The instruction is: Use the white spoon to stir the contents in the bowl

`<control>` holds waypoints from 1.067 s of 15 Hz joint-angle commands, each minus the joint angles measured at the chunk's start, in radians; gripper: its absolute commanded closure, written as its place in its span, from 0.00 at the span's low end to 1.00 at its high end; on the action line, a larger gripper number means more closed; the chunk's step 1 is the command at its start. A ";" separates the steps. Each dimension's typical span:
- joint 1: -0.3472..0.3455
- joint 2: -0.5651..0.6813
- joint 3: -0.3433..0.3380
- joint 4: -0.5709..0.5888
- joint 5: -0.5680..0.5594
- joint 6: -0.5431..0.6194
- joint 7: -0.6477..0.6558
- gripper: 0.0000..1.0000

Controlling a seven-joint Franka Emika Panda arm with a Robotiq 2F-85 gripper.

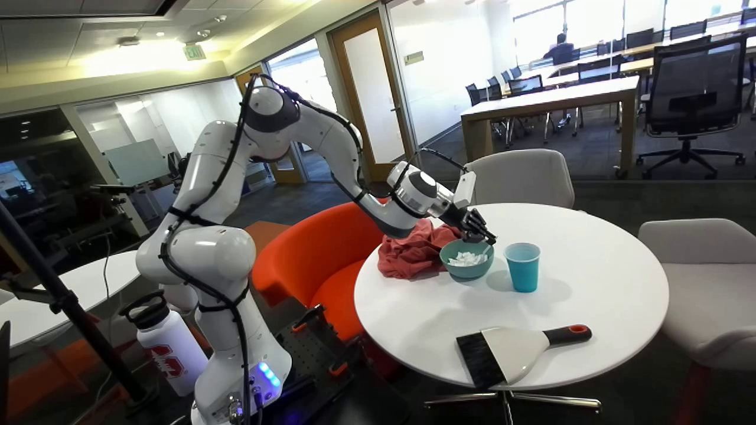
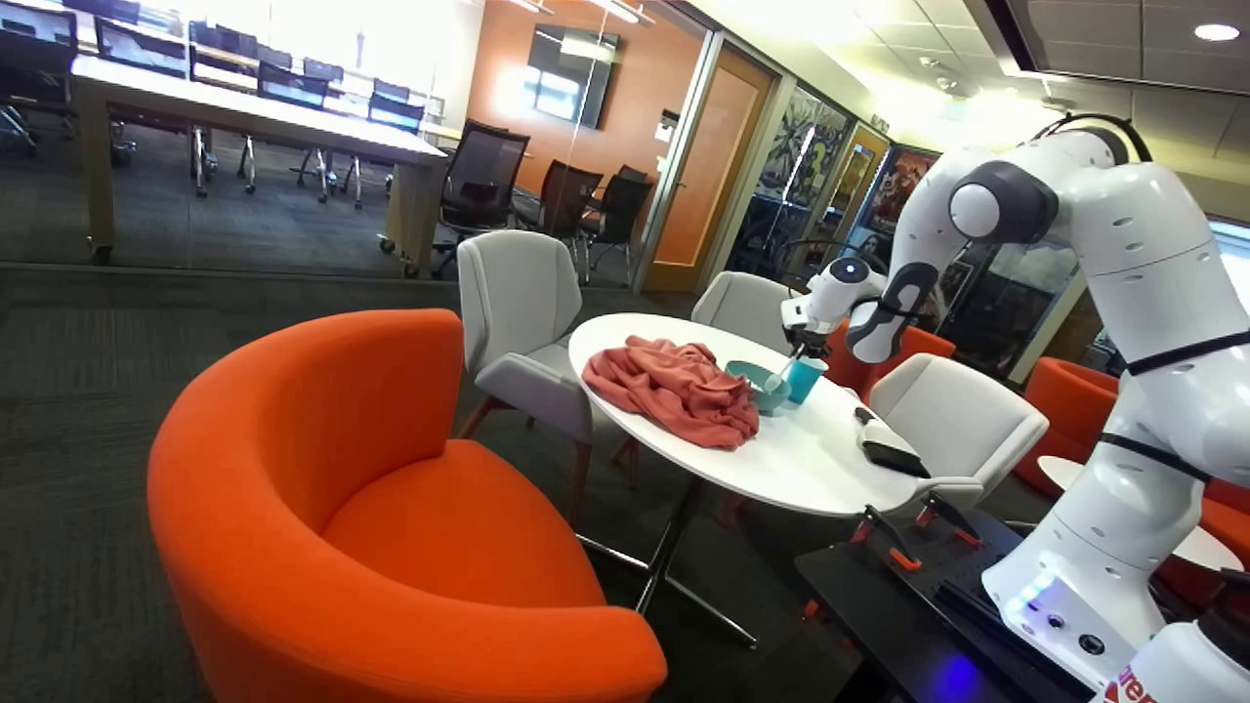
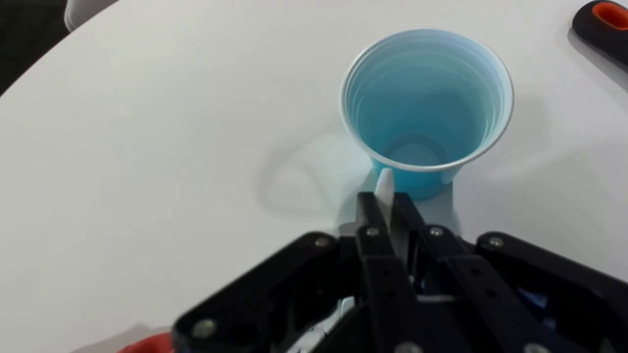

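White and round, the counter spreads out under my reach. Heaped on it is a crumpled, dusty-red cloth. Near the edge, well apart from that heap, lies a wide brush, flat, with black bristles at one end and a dark handle tipped in orange-red at the other. Next comes my hand, clenched around the white spoon, one narrow end of it poking out between my fingertips in the wrist view. Just below them sits the bowl, shallow and blue-green, upright beside the cloth; I can't tell whether the two touch. On its other side stands a bright blue cup, upright, open to me down to its floor. Tilted, the white spoon reaches from my grip down inside the bowl's rim. Smallest are the white pieces, lying loosely in the bowl; I can't tell whether the spoon touches them.
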 commanded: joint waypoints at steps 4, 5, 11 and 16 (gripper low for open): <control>0.023 0.132 -0.033 0.087 0.031 0.060 0.086 0.97; 0.026 0.143 -0.035 0.096 0.037 0.067 0.098 0.97; 0.008 0.142 -0.001 0.129 0.035 0.094 0.164 0.97; -0.060 0.073 0.107 0.117 0.002 0.080 0.141 0.97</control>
